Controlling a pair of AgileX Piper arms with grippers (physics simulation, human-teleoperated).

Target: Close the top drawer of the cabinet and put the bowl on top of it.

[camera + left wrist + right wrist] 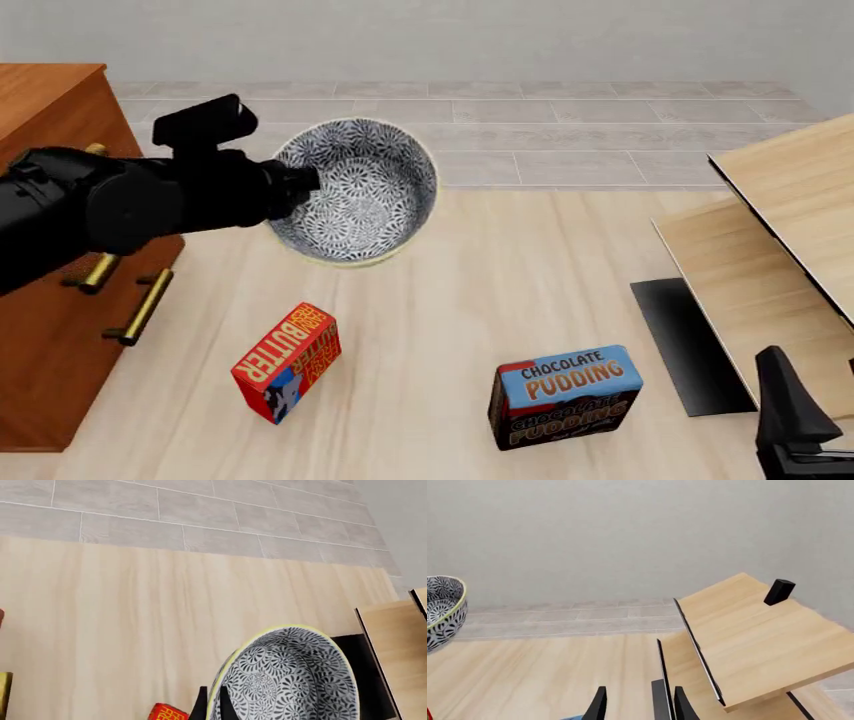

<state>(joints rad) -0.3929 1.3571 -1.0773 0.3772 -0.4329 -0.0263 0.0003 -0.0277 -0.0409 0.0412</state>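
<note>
- Gripping the bowl [358, 190] by its rim, the left gripper [211, 702] carries it tilted above the table [534, 280], just beside the cabinet [47, 250], presumably for setting on top.
- It looks empty inside.
- Drawer fronts appear flush, though the arm hides most of the top one.
- The right gripper [637, 705] hangs narrowly parted, holding nothing.
- The butter box [287, 362] and pudding box [565, 395] stand below.

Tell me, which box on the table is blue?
The chocolate pudding box, near the right arm's side, has the blue top. The other one, the butter box, is red and orange and stands further left.
</note>
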